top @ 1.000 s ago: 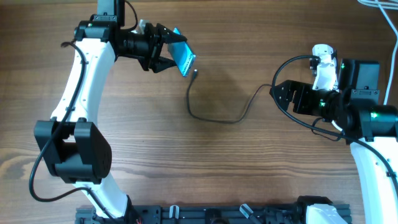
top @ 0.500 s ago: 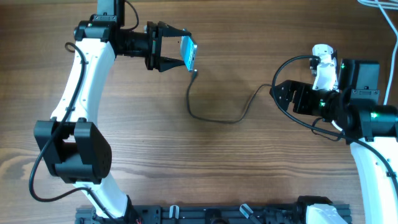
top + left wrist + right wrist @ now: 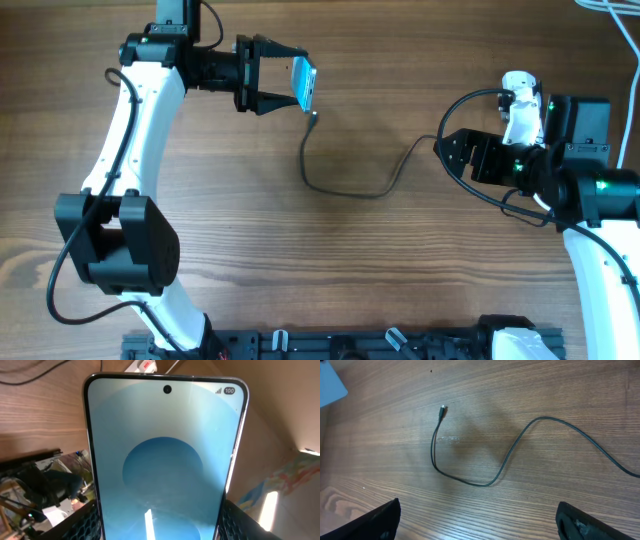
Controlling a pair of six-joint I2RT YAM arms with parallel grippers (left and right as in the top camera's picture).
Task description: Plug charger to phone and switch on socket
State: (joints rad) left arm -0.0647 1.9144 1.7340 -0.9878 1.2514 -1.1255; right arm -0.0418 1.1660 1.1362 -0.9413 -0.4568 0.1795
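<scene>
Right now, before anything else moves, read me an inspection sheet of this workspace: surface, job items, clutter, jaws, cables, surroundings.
Surface: wooden table, no spills seen.
Phone: screen lit, held on edge off the table.
Charger: lying loose in a curve, plug tip free beside the phone, not plugged in.
Socket: white with a red switch; switch position cannot be told.
Clutter: nothing seen.
Left gripper: jaws shut on the phone.
Right gripper: jaws open, empty, above the charger.
Cables: white cable at the far right corner.
Surroundings: black rail along the near edge.
</scene>
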